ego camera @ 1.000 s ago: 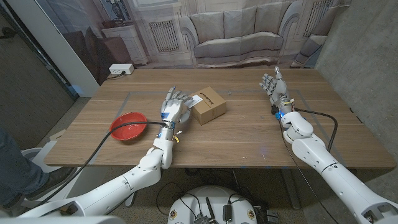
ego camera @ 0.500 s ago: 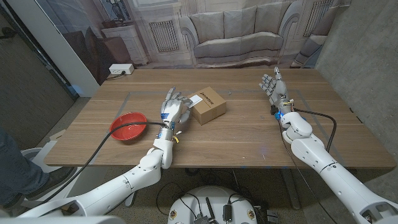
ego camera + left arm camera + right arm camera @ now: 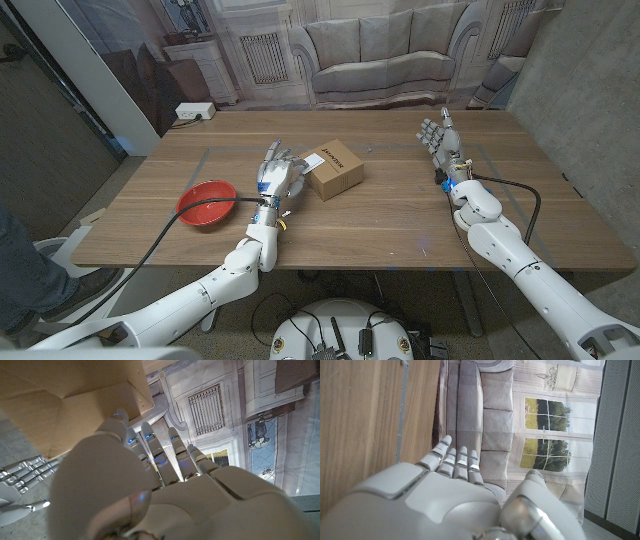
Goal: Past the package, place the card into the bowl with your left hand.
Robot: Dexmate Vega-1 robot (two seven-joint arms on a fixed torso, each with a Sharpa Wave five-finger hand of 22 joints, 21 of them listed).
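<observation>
The left hand stands with fingers spread and holds nothing, just beside the cardboard package, which lies at its three o'clock in the head view. The white card sits at about two o'clock from the hand, against the package's near-left edge; its long axis and whether it lies flat cannot be told. The red bowl rests at eight o'clock. The right hand is open, well apart.
</observation>
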